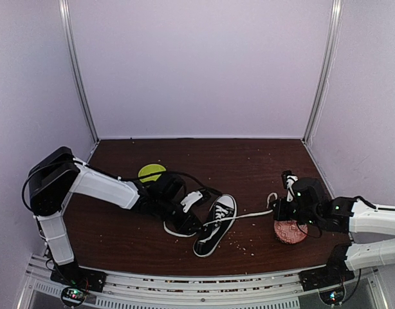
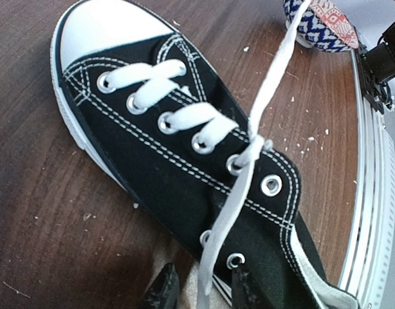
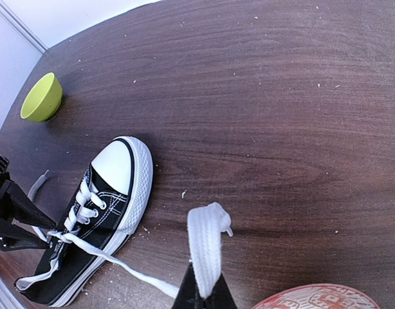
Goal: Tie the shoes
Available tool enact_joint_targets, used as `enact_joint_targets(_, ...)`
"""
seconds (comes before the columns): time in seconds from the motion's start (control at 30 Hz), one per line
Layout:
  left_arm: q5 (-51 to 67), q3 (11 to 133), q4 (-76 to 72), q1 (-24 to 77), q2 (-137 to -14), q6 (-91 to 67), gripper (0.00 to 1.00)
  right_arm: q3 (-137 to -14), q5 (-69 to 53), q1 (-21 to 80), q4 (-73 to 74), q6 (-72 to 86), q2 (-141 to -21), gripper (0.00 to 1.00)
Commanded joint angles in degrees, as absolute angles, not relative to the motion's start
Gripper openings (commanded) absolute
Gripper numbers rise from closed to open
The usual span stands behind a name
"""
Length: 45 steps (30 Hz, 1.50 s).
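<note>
The black sneaker (image 1: 215, 226) with white toe cap lies mid-table, toe pointing away. It also shows in the left wrist view (image 2: 178, 161) and the right wrist view (image 3: 101, 212). My left gripper (image 1: 190, 222) is at the shoe's heel side, open. One white lace (image 2: 229, 199) runs down between its fingers (image 2: 162, 290); the jaws stand apart from it. My right gripper (image 1: 275, 206) is to the right of the shoe, shut on the other lace's end (image 3: 208, 248), which stretches taut from the shoe (image 1: 249, 215).
A lime green bowl (image 1: 151, 172) stands behind the left arm, also in the right wrist view (image 3: 42, 98). A red patterned bowl (image 1: 291, 232) sits just under the right gripper. White crumbs are scattered on the dark wood table (image 1: 249, 167). The metal rail (image 1: 204, 283) runs along the near edge.
</note>
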State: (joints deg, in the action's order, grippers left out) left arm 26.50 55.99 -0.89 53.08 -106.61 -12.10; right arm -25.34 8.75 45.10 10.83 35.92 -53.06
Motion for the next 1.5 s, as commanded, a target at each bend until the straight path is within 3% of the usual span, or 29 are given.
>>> enact_joint_targets(0.0,27.8,57.83,-1.52,53.17,-108.13,-12.38,0.29,-26.55,8.7,44.74,9.78,35.81,-52.78,0.0)
enact_joint_targets(0.3,24.86,57.39,-4.39,53.13,-107.08,-14.94,0.0,-27.01,9.32,44.74,10.11,35.66,-52.3,0.0)
enact_joint_targets(0.57,20.97,53.12,-11.83,54.33,-100.94,-19.59,0.0,-37.16,8.28,44.19,6.42,32.86,-61.38,0.0)
enact_joint_targets(0.8,21.22,51.88,-17.65,55.07,-100.37,-22.95,0.0,-52.56,-3.81,46.15,0.49,31.38,-76.15,0.0)
enact_joint_targets(0.93,21.19,51.38,-20.04,55.91,-100.21,-24.26,0.0,-57.52,-4.33,49.63,1.12,31.79,-82.15,0.0)
enact_joint_targets(0.97,21.04,51.21,-20.57,56.1,-100.22,-24.44,0.0,-56.98,-5.44,49.63,-0.73,33.16,-83.18,0.02)
enact_joint_targets(1.07,20.85,50.74,-21.35,56.47,-100.03,-24.9,0.0,-55.9,-7.77,49.36,-2.06,34.54,-85.94,0.36)
enact_joint_targets(1.2,20.59,50.33,-21.69,56.6,-99.52,-25.33,0.0,-51.82,-6.53,47.73,-3.02,36.11,-83.87,0.61)
enact_joint_targets(1.33,20.24,50.91,-21.08,56.6,-99.44,-26.17,0.0,-45.86,-6.9,44.28,-4.42,36.18,-78.7,0.7)
enact_joint_targets(1.47,19.65,54.02,-17.49,56.6,-100.28,-28.07,0.0,-39.71,-10.49,43.53,-7.73,32.7,-73.8,0.71)
